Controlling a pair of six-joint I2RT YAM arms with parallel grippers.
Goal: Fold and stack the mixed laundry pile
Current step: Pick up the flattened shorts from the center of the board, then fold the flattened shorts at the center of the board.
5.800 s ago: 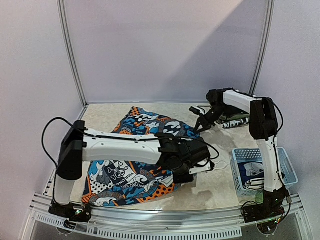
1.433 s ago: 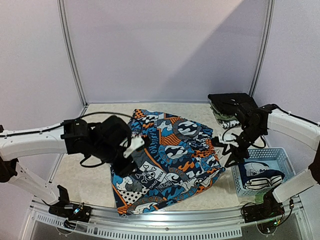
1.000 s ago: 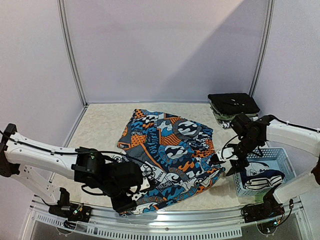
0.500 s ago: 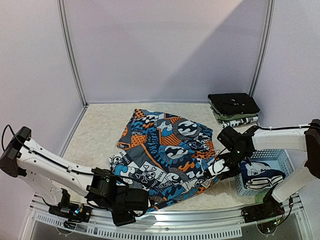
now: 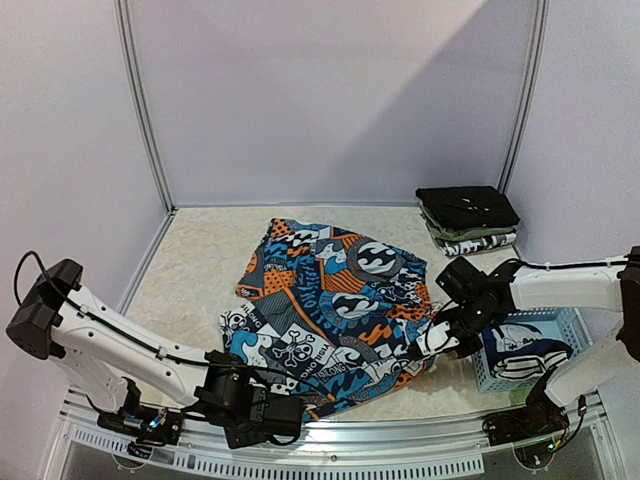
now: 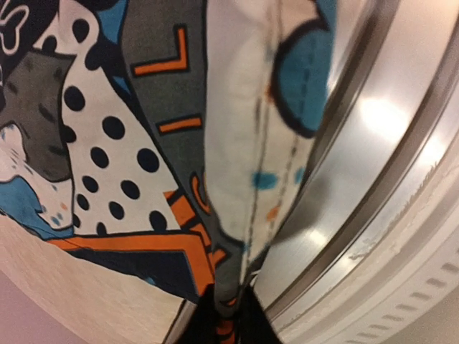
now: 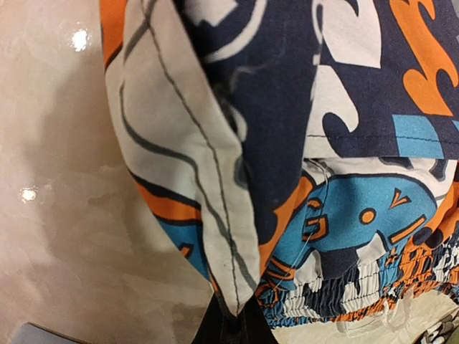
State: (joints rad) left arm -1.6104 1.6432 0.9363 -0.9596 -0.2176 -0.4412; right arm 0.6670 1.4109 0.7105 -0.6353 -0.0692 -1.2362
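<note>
Cartoon-print garment point(image 5: 330, 300), unfolded near the table's point(image 5: 200, 250) front edge, hem clamped in my left gripper point(image 6: 228, 319) and right gripper point(image 7: 229, 322); folded stack point(image 5: 468, 215) at far-right corner, basket point(image 5: 562, 322) unemptied.

top cam: high at near edge, looks down + fwd; far off, takes in whole table point(image 5: 190, 250), print cloth point(image 5: 330, 300) mid-frame.
L wrist cam: v. close on cloth's near corner, by front rail point(image 6: 373, 179).
R wrist cam: v. close on cloth's right edge, table beneath.
shared: all 3 see the cloth.
</note>
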